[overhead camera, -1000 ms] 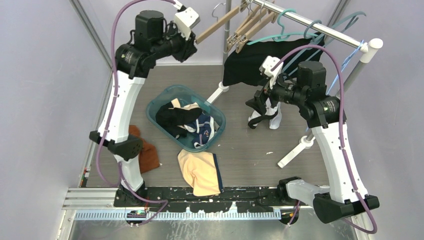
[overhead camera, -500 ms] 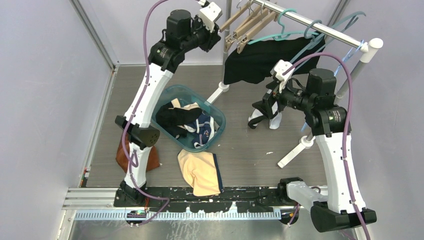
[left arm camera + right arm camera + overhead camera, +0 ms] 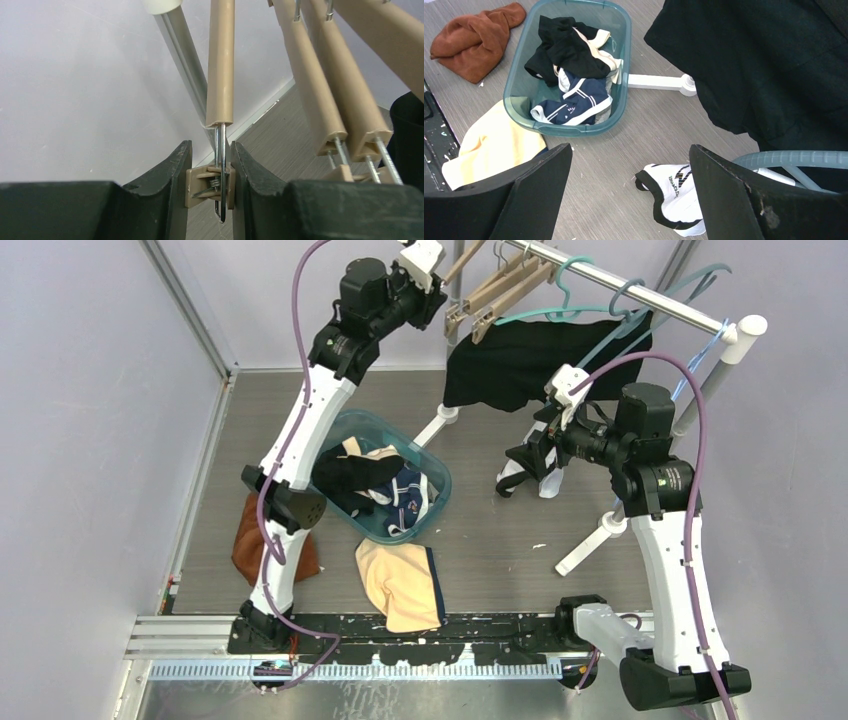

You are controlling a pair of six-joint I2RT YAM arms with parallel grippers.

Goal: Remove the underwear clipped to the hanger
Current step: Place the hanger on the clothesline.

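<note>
A black underwear point(image 3: 510, 365) hangs clipped to a teal hanger point(image 3: 560, 312) on the rack; it fills the top right of the right wrist view point(image 3: 774, 65). My left gripper point(image 3: 435, 290) is raised at the tan wooden hangers point(image 3: 490, 290). In the left wrist view it point(image 3: 210, 187) is shut on the tan clip point(image 3: 200, 185) of one hanger bar point(image 3: 221, 60). My right gripper point(image 3: 535, 452) is open and empty below the black underwear, with a white black-trimmed underwear point(image 3: 676, 192) seen between its jaws point(image 3: 629, 195). That white piece also shows in the top view point(image 3: 545, 478).
A teal basket point(image 3: 340, 420) holds several underwear, also in the right wrist view point(image 3: 626, 30). A yellow underwear point(image 3: 400, 585) and a brown cloth point(image 3: 250, 545) lie on the floor. The rack's rail point(image 3: 640, 295) and white feet point(image 3: 590, 540) stand around my right arm.
My left arm has swung up and right to the wooden hangers and now grips a clip. My right arm shifted slightly right, still open.
</note>
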